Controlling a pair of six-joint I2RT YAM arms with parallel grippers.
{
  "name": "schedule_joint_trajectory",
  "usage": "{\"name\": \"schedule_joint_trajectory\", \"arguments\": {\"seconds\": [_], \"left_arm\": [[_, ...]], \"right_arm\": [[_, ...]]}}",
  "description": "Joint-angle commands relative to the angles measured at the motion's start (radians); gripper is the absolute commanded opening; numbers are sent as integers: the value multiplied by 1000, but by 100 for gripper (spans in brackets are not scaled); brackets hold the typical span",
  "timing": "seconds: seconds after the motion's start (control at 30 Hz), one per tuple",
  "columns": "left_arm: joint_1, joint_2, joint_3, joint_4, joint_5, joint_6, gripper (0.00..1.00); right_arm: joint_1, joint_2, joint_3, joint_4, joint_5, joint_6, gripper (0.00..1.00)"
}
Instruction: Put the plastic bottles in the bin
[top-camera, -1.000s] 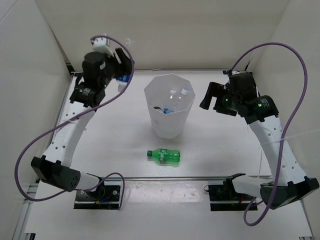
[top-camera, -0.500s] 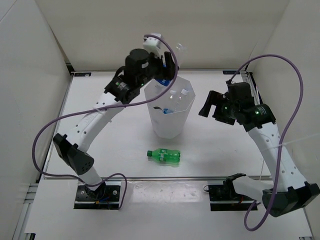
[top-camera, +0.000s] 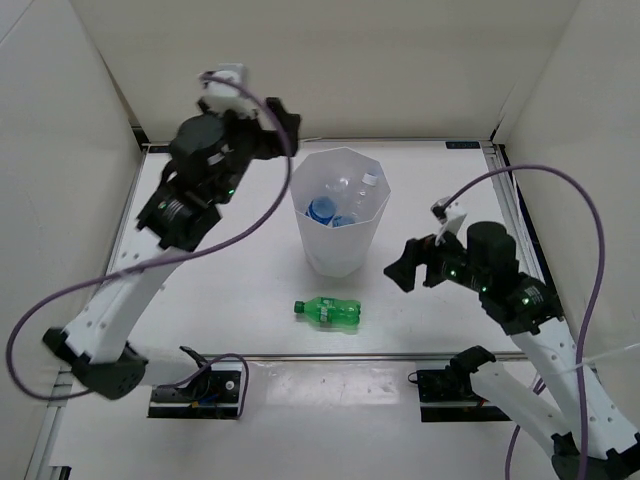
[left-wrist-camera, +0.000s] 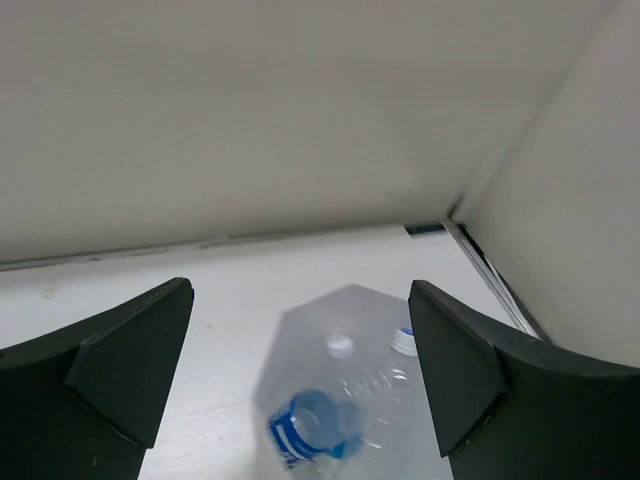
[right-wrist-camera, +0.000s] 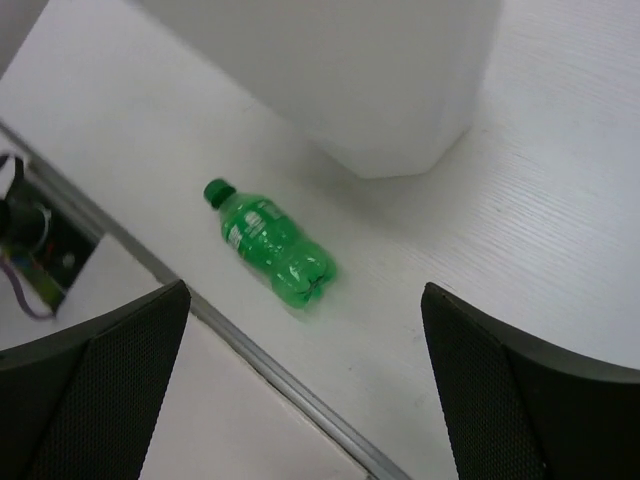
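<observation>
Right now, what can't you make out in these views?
- Count of clear bottles inside the tall white translucent bin: they overlap in the top view; the left wrist view is blurred and cut by its bottom edge.
- Label text on the small green plastic bottle: too small in the top view, unreadable in the right wrist view.
- Bin's rim, right wrist view: cut off by the top edge.

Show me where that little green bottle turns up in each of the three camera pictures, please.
Top external: the green bottle lies on its side, low in the middle, in front of the bin.
Left wrist: not in this picture; the bin shows at the bottom.
Right wrist: the green bottle lies left of centre, cap toward the upper left, below the bin.
Shared landmark: the white bin, seen in all three views.
</observation>
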Motion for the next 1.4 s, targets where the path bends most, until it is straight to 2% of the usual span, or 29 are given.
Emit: {"name": "schedule_joint_trajectory", "arguments": {"seconds": [0.0, 0.03, 0.1, 0.17, 0.33, 0.47, 0.67, 0.83, 1.07, 1.17, 1.2, 1.3, 1.37], "left_arm": [[66, -131, -138, -18, -156, 40, 100], [81, -181, -234, -18, -199, 29, 100], [136, -232, -324, -39, -208, -15, 100], [179, -295, -425, -93, -199, -67, 100], [310, -378, -568, -209, -123, -169, 100], [380, -392, -602, -287, -66, -167, 100], [436, -392, -611, -384, -33, -147, 100], [454, -383, -611, -393, 19, -103, 100], [454, -395, -639, -416, 30, -94, 100], [454, -407, -648, -426, 30, -94, 100], [454, -416, -657, -426, 30, -94, 100], [454, -438, -675, -426, 30, -94, 100], [454, -438, -685, -426, 30, -104, 100]], "right_arm": [[120, -66, -76, 171, -62, -232, 100], [153, -67, -76, 183, -26, -299, 100], [228, -53, -88, 183, 24, -370, 100], [268, -10, -100, 174, 10, -453, 100], [423, 88, -200, 288, 33, -544, 100], [485, 176, -237, 413, 96, -607, 100], [485, 312, -269, 542, 6, -627, 100], [494, 476, -258, 576, -47, -604, 100], [503, 614, -257, 611, -91, -562, 99], [503, 694, -200, 564, -80, -528, 90], [503, 728, -182, 542, -80, -519, 80], [503, 739, -130, 472, -90, -495, 66], [503, 724, -105, 418, -68, -449, 64]]}}
